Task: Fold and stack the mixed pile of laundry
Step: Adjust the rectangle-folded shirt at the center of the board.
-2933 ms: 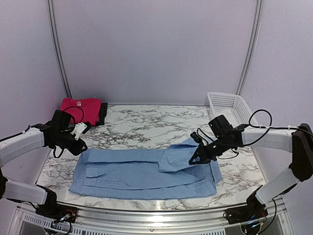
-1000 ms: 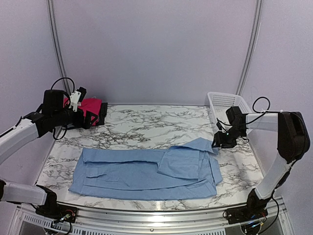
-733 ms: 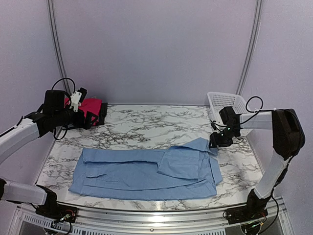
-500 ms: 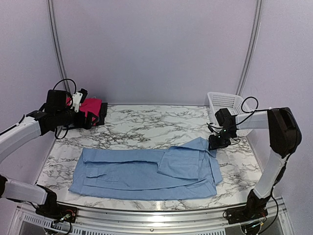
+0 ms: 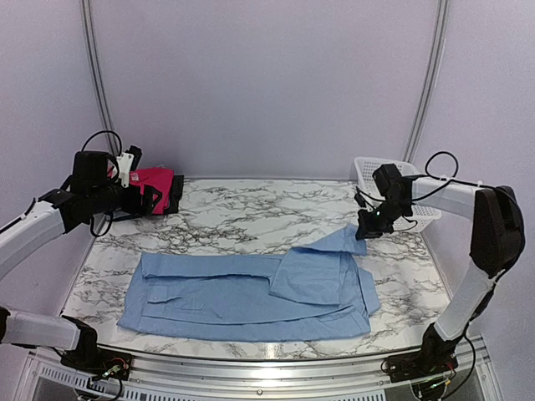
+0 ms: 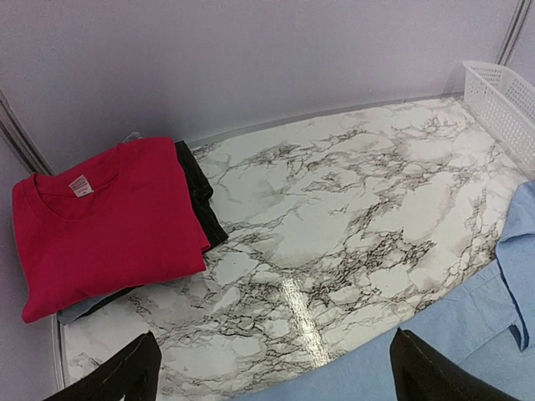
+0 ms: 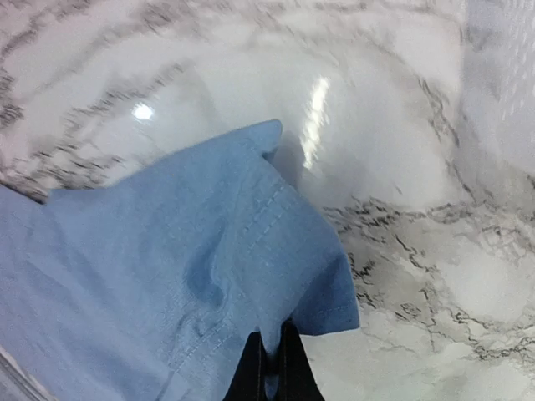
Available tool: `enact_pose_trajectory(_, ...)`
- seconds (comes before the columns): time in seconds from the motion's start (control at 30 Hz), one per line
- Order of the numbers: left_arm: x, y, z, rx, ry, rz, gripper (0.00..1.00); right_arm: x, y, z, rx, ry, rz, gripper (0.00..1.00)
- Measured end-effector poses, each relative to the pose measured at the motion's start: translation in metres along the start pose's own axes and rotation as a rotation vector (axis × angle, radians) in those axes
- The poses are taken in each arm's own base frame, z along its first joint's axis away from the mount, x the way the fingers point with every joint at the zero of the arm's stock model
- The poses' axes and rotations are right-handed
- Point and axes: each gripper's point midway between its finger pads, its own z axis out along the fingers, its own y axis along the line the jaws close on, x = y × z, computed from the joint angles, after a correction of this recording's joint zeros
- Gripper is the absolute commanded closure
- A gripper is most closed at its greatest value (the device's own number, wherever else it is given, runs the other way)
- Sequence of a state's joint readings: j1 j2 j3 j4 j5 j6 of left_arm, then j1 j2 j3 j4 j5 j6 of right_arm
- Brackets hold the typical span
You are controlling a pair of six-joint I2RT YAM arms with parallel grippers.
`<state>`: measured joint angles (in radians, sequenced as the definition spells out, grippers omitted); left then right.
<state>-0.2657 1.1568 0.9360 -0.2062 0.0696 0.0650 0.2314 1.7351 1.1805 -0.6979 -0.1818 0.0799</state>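
Note:
The light blue shirt lies spread flat across the front of the table, one sleeve folded over its right half. My right gripper is shut on that sleeve's cuff end and holds it just above the marble; the fingertips pinch a fold of blue cloth. At the back left, a folded pink-red T-shirt tops a stack, with a dark garment and a pale denim edge under it. My left gripper hangs open and empty over bare marble in front of the stack.
A white slatted basket stands at the back right corner, close behind my right gripper, and its wall fills the right wrist view's upper right. Metal rails run up the back wall. The table's front edge lies just below the shirt.
My right gripper has shut on the sleeve's cuff end and raised it slightly toward the back. The left arm has risen and opened.

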Motion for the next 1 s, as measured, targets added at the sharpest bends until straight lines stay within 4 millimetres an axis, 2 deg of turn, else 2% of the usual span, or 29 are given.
enact_pose_trajectory(0.13,-0.011,-0.006,-0.009,0.031,-0.044,-0.016,0.01,-0.044,0.046,-0.063,-0.193,-0.17,0.013,1.0)
enact_pose_trajectory(0.23,-0.017,-0.017,-0.014,0.085,-0.068,-0.014,0.01,-0.049,0.08,-0.099,-0.334,-0.228,0.019,1.0)
enact_pose_trajectory(0.3,-0.02,-0.03,-0.018,0.133,-0.083,0.0,0.01,-0.045,0.098,-0.109,-0.402,-0.224,0.027,1.0)
enact_pose_trajectory(0.43,-0.034,-0.076,-0.031,0.26,-0.148,0.068,0.01,-0.028,0.143,-0.113,-0.518,-0.161,0.042,1.0)
enact_pose_trajectory(0.5,-0.039,-0.105,-0.04,0.334,-0.182,0.116,0.01,-0.02,0.167,-0.114,-0.562,-0.128,0.047,1.0)
enact_pose_trajectory(0.67,-0.028,-0.179,-0.052,0.5,-0.19,0.242,0.01,-0.008,0.213,-0.12,-0.643,-0.093,0.05,1.0)
enact_pose_trajectory(0.77,-0.015,-0.219,-0.049,0.558,-0.16,0.329,0.01,-0.005,0.232,-0.122,-0.675,-0.082,0.056,1.0)
enact_pose_trajectory(1.0,0.004,-0.297,-0.036,0.576,-0.153,0.55,0.02,-0.011,0.257,-0.119,-0.709,-0.073,0.072,1.0)
